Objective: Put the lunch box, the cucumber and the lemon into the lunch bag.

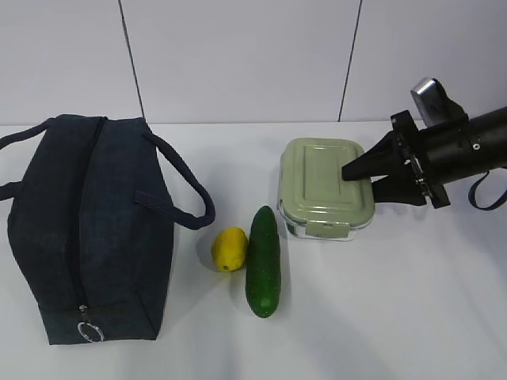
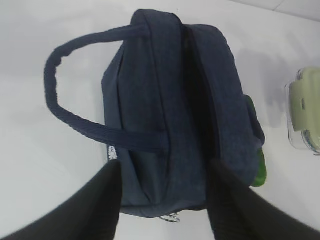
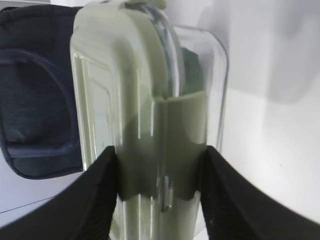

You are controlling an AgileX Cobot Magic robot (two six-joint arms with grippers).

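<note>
The dark navy lunch bag (image 1: 87,222) lies unzipped at the left, with its ring pull (image 1: 89,329) at the near end. The yellow lemon (image 1: 229,248) and the dark green cucumber (image 1: 264,261) lie side by side to its right. The lunch box (image 1: 325,186), with its pale green lid, is behind them. My right gripper (image 1: 360,180) holds the box's right end. In the right wrist view its jaws (image 3: 159,170) press both sides of the lid clasp of the lunch box (image 3: 140,100). My left gripper (image 2: 165,200) is open above the lunch bag (image 2: 170,110) and is out of the exterior view.
The bag's two strap handles (image 1: 186,186) lie out to its sides. In the left wrist view the cucumber (image 2: 258,170) peeks out past the bag and the lunch box (image 2: 306,107) is at the right edge. The white table (image 1: 396,317) meets a wall behind.
</note>
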